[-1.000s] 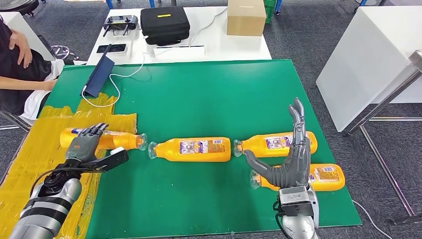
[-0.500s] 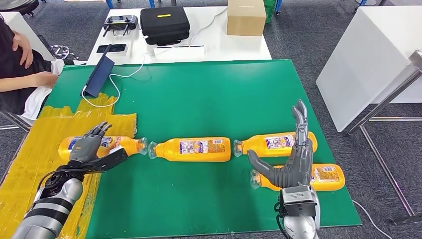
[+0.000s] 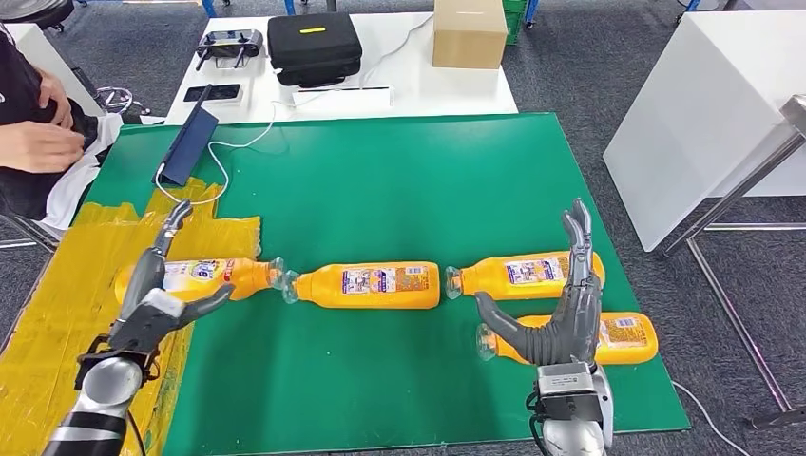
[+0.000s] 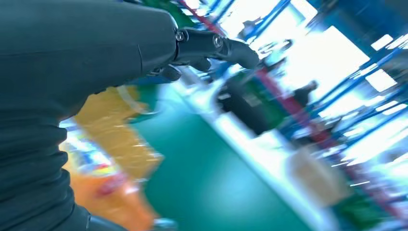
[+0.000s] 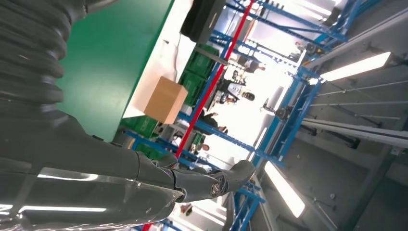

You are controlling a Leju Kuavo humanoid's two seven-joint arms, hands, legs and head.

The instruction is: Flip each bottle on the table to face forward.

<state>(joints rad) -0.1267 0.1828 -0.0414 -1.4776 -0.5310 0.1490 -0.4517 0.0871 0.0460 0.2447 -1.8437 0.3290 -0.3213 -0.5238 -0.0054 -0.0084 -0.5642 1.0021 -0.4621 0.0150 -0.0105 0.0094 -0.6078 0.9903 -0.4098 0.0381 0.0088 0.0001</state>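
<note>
**Near counter's front edge: 4 bottles lying flat**

Left hand [image 3: 152,309] w/ fingers spread, over leftmost bottle [image 3: 195,277] on yellow tape. Right hand [image 3: 561,318] fingers spread, above front-right bottle [image 3: 623,337]. Middle bottle [image 3: 366,285] & right bottle [image 3: 523,273] lie in row.

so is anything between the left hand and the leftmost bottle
Nothing visible. The left hand is open, fingers raised, just in front of the leftmost bottle, which lies on the yellow tape patch. The next bottle only meets it at the cap end.
</note>
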